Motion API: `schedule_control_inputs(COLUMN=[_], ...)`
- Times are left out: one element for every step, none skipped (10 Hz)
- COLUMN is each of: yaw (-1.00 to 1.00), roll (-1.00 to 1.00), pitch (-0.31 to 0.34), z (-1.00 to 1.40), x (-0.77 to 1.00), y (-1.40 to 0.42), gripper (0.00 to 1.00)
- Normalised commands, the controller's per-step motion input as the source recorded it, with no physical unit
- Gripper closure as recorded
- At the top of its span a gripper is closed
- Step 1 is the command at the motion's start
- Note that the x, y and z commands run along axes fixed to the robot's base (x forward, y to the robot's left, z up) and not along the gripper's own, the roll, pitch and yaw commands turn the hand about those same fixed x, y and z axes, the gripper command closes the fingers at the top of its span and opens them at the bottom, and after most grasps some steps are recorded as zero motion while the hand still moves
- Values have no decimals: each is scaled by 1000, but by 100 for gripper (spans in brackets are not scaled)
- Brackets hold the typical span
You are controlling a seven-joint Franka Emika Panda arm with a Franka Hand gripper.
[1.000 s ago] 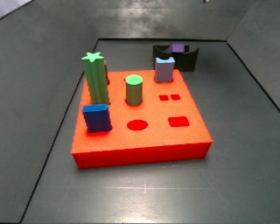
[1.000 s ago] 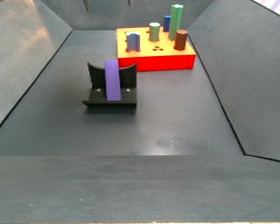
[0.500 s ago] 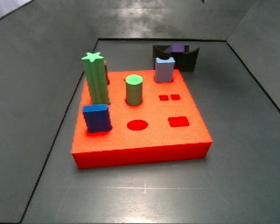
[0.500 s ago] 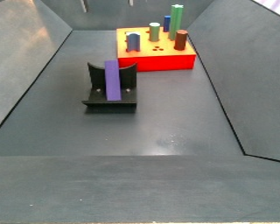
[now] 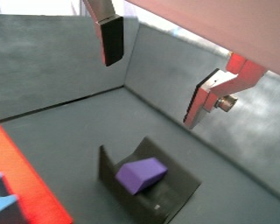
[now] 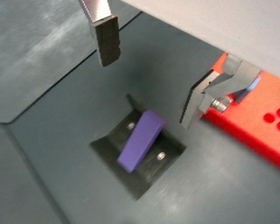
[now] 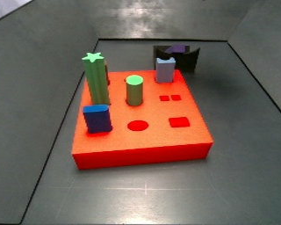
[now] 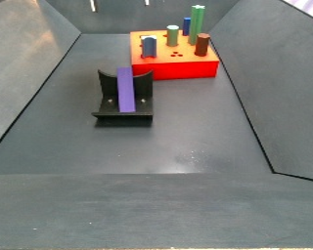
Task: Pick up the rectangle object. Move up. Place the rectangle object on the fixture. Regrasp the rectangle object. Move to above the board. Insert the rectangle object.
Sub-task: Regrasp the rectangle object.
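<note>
The rectangle object (image 8: 124,89), a long purple bar, leans in the black fixture (image 8: 105,98) in front of the red-orange board (image 8: 186,68). In both wrist views the bar (image 6: 140,140) (image 5: 143,175) rests in the fixture (image 6: 160,162) (image 5: 119,171), well below my gripper. My gripper (image 6: 153,70) (image 5: 157,68) is open, its silver fingers (image 6: 106,44) wide apart with nothing between them. A side view shows the fixture (image 7: 190,60) behind the board (image 7: 143,145), with a bit of the bar (image 7: 176,50) showing. Only the gripper's fingertips are visible at the top edge of one side view.
On the board stand a green star post (image 7: 95,79), a green cylinder (image 7: 133,90), a squat blue block (image 7: 97,119) and a lavender peg (image 7: 165,68). Sloping grey walls enclose the dark floor on all sides.
</note>
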Motion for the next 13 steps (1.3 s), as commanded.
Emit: schedule_control_inputs(yaw=[40,42,49,58,70,83,108,122,133,150,161,121,118], roll=[1000,1000,1000,1000,1000,1000,884,619,481,286,201,215,202], pitch=[17,24,41,66,89,105,131,128,118,95,66,32,10], z=[-7,-9,-11,-6,-12,-16,-14,-15,-16,-8,-4,-1000,-1000], x=[27,36,53,68,80,84,92,91,94,82,73,29,31], y=[-21,-24,-26,-30,-33,-36,-36,-38,-40,-25,-28,76,76], gripper=[0,0,0,0,0,0,0,0,0,0,0,0,0])
